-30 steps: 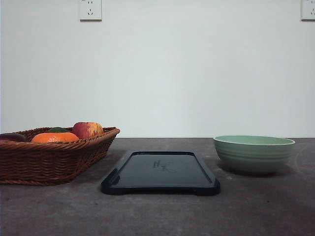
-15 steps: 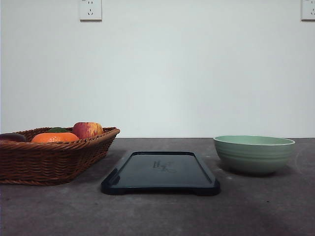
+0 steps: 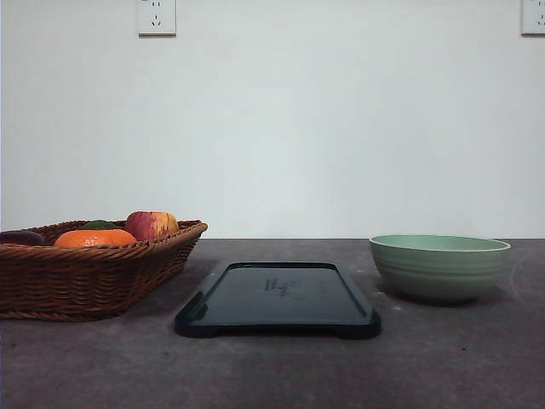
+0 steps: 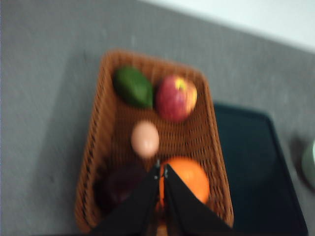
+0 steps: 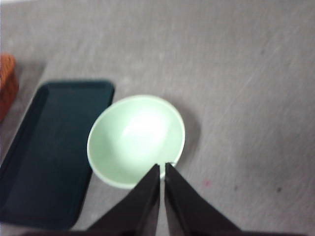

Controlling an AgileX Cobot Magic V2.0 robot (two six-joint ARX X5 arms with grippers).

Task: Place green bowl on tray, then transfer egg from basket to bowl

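Observation:
The green bowl (image 3: 439, 266) stands on the table to the right of the black tray (image 3: 278, 298), apart from it; both also show from above as the bowl (image 5: 136, 140) and tray (image 5: 49, 147). The brown wicker basket (image 3: 89, 268) is at the left. Inside the basket (image 4: 101, 123) lies a pale egg (image 4: 145, 139) near its middle. My left gripper (image 4: 161, 170) hangs shut above the basket, empty. My right gripper (image 5: 162, 169) hangs shut above the bowl's near rim, holding nothing.
The basket also holds a red apple (image 4: 176, 97), a green avocado (image 4: 133, 87), an orange (image 4: 186, 178) and a dark purple fruit (image 4: 120, 186). A white wall with two sockets backs the grey table. Open tabletop lies in front of the tray and bowl.
None of the objects on the table has moved; only the faint reflection on the tray's glossy surface has shifted slightly.

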